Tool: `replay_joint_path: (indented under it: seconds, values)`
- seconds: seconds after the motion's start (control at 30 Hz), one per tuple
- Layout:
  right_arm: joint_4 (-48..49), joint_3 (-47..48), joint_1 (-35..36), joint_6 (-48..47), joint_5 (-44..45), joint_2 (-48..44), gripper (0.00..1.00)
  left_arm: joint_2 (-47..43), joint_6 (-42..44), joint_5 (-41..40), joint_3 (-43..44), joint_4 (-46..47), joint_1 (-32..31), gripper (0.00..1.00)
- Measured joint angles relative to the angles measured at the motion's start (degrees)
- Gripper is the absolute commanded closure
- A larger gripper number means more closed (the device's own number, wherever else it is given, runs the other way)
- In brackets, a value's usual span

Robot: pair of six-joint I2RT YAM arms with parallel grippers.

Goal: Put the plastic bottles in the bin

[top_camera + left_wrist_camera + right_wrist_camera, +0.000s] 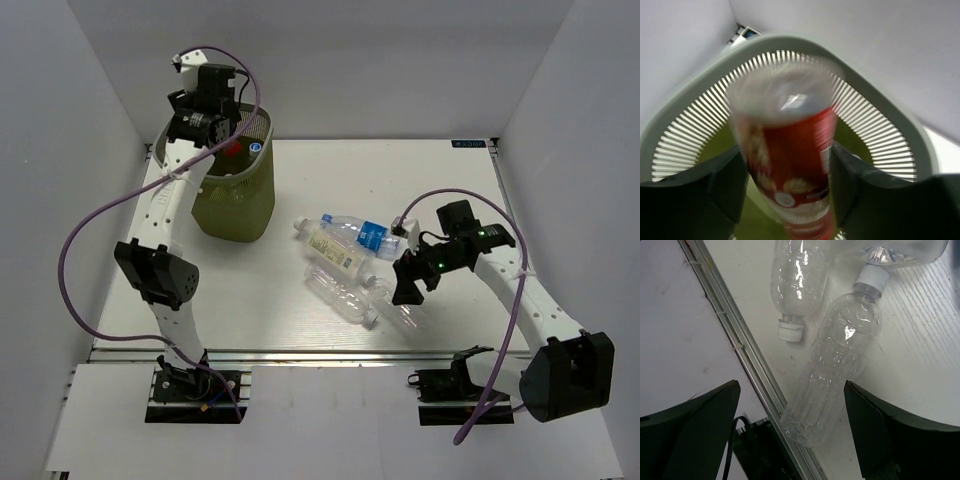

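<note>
L claw [786,170] flanked red bottle [790,145] over bin [880,95], blurred, so couldn't tell if clamped; might drop skewed and bounce out. R claw [791,390] apart over plain bottle [840,365] at table edge [740,350]; nudge could roll it off.

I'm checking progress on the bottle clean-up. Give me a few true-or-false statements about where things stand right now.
1. The red-labelled plastic bottle sits between the fingers of the left gripper, above the olive-green mesh bin. True.
2. The right gripper is shut on a bottle. False: it is open, above a plain clear crinkled bottle lying near the table's edge.
3. The blue-labelled clear bottle lies on the white table. True.
4. The bin is tipped on its side. False: it stands upright.
</note>
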Motion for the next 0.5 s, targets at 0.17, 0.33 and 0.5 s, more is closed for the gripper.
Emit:
replay_joint_path:
  seconds: [0.17,0.33,0.5]
  values:
    - [0.6,-0.1,1.4,1.6,2.3,2.9,0.10,0.2,3.3,3.8,2.8,-0.2,1.4,0.00]
    - [2.0,-0.2,3.9,3.5,5.9,7.2,0.10,-2.6,7.9,9.9,2.8,0.3,0.3,0.00]
    - [6.1,-0.7,7.4,7.3,12.0,11.8,0.10,-13.8,8.4,22.8,-7.3,1.1,-1.3,0.00]
